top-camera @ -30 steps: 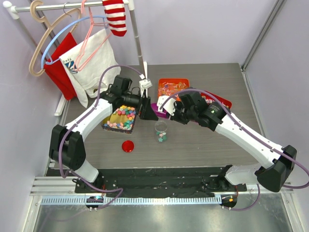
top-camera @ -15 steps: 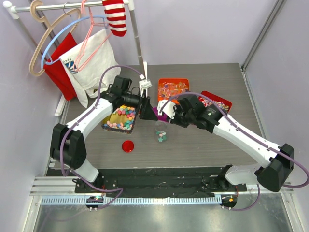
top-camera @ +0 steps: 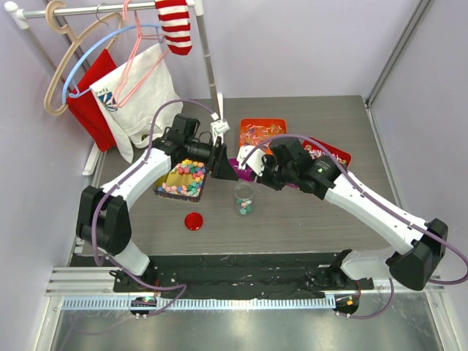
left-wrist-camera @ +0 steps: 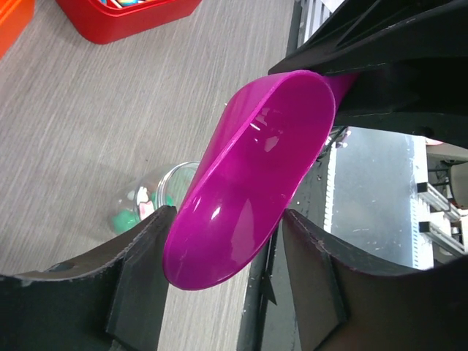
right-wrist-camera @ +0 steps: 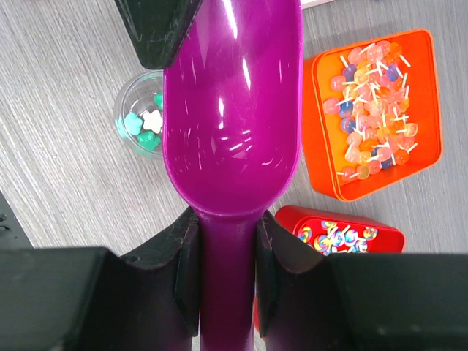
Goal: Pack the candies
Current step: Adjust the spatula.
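A: Scanning from the top view first. Where are the candies?

B: Most are heaped in a tray (top-camera: 174, 178) left of centre. The candies (top-camera: 189, 171) are tiny and in mixed pastel colours. A few more lie at the bottom of a clear jar (top-camera: 243, 196), which stands upright just right of the tray.

A: And the tools?

B: The right gripper (right-wrist-camera: 227, 245) is clenched on the handle of a purple scoop (right-wrist-camera: 232, 110), with a finger pressed to each side. The left gripper (left-wrist-camera: 227, 227) straddles the scoop's bowl, one finger on either flank. I cannot tell whether it pinches the bowl or only brackets it.

A: What stands in the way?

B: The scoop itself. In the right wrist view its bowl hangs over the jar and hides the right part of the mouth. In the top view both grippers meet just above the jar in the frame, between the tray and the tins.

A: What else is around?

B: An orange tin (top-camera: 262, 134) of sweets on sticks sits at upper centre. A red tin (top-camera: 340, 156) is to its right, partly under the right arm. A red lid (top-camera: 193, 221) lies flat on the grey table (top-camera: 292, 219), lower left of the jar and apart from it. In the upper left, a rail (top-camera: 88, 10) carries hangers (top-camera: 73, 66), a striped sock (top-camera: 175, 25), a red cloth (top-camera: 91, 110) and a white cloth (top-camera: 139, 95).
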Controlling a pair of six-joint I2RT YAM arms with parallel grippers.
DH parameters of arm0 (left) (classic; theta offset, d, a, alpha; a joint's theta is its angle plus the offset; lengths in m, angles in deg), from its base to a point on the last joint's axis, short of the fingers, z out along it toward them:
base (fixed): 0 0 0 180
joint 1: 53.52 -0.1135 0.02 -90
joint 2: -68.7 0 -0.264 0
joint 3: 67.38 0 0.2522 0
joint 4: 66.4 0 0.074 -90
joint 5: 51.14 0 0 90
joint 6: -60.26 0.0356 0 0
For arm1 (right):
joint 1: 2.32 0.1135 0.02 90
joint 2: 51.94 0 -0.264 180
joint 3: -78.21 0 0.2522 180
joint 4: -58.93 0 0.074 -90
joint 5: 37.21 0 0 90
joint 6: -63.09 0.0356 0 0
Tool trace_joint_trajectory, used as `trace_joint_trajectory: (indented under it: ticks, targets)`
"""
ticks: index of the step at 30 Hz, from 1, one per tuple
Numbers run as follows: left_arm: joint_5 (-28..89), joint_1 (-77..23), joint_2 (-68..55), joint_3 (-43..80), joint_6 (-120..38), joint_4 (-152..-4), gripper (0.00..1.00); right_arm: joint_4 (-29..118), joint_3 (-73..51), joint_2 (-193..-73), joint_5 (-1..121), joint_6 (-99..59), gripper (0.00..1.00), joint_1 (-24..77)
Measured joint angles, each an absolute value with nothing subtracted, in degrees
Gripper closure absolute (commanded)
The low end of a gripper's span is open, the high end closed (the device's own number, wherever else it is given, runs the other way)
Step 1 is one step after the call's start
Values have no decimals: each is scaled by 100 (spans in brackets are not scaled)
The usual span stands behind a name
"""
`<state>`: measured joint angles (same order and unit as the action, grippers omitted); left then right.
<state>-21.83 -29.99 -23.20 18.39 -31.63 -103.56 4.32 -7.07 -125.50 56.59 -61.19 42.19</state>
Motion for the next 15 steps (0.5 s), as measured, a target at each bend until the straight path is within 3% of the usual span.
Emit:
trace_joint_trajectory:
  ticks: [8,15]
  targets:
    - [-2336,-3004,-2337,1839,-3279,-10362,56,389,-659,-12550,5584,-6154,99,4252]
    - [-2550,-3111,-2538,1839,-3545,-10310,57,579,-450,-12550,5479,-6152,99,4298]
